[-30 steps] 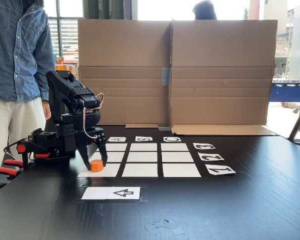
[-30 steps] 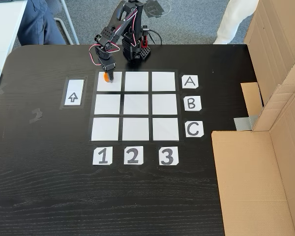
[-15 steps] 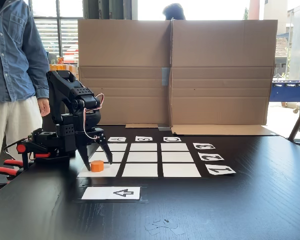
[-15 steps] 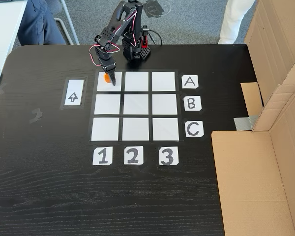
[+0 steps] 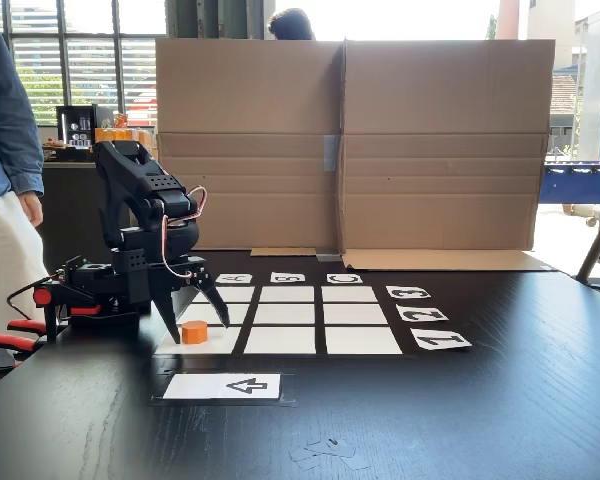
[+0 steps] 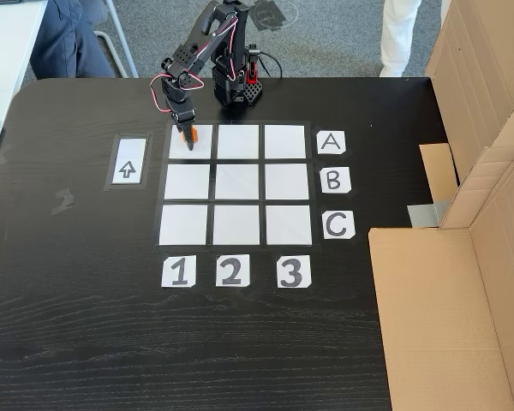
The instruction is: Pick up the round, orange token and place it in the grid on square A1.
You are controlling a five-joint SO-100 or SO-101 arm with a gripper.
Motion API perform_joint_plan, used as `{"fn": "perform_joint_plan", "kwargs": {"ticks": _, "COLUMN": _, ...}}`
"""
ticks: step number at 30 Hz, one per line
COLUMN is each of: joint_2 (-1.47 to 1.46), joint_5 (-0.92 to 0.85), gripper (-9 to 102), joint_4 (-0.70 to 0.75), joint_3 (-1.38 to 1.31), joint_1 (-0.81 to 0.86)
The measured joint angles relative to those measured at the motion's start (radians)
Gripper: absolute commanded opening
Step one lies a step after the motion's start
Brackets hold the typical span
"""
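Observation:
The round, orange token (image 5: 194, 332) sits on square A1 (image 5: 223, 342), the near-left corner cell of the grid (image 5: 291, 340) in the low fixed view. My black gripper (image 5: 197, 327) points down over it, open, one finger on each side of the token and neither pressing on it. From above, the gripper (image 6: 187, 139) hangs over the left part of square A1 (image 6: 202, 145) in the grid (image 6: 236, 181). A sliver of the token (image 6: 182, 133) shows beside the fingers there.
A white arrow card (image 5: 225, 386) lies just in front of the grid, to its left (image 6: 128, 169) seen from above. Cardboard walls (image 5: 350, 140) stand behind the grid. A person (image 5: 5, 200) stands at the left. Red clamps (image 5: 10, 340) hold the arm's base.
The jaws have spread wider and let go of the token, which stays on the corner square. The person at the left has moved further left.

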Motion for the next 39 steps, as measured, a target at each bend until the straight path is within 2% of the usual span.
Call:
{"fn": "perform_joint_plan", "kwargs": {"ticks": 8, "joint_2": 0.028, "joint_5": 0.0, "gripper": 34, "joint_4": 0.075, "joint_3": -0.12, "joint_1": 0.031}}
{"fn": "perform_joint_plan", "kwargs": {"ticks": 18, "joint_2": 0.196, "joint_5": 0.0, "gripper": 34, "joint_4": 0.25, "joint_3": -0.295, "joint_1": 0.14}}
{"fn": "perform_joint_plan", "kwargs": {"ticks": 28, "joint_2": 0.364, "joint_5": -0.026, "gripper": 34, "joint_4": 0.279, "joint_3": -0.399, "joint_1": 0.417}}
{"fn": "perform_joint_plan", "kwargs": {"ticks": 32, "joint_2": 0.453, "joint_5": -0.054, "gripper": 34, "joint_4": 0.279, "joint_3": -0.407, "joint_1": 0.591}}
{"fn": "perform_joint_plan", "kwargs": {"ticks": 39, "joint_2": 0.595, "joint_5": -0.064, "gripper": 30, "joint_4": 0.272, "joint_3": -0.411, "joint_1": 0.739}}
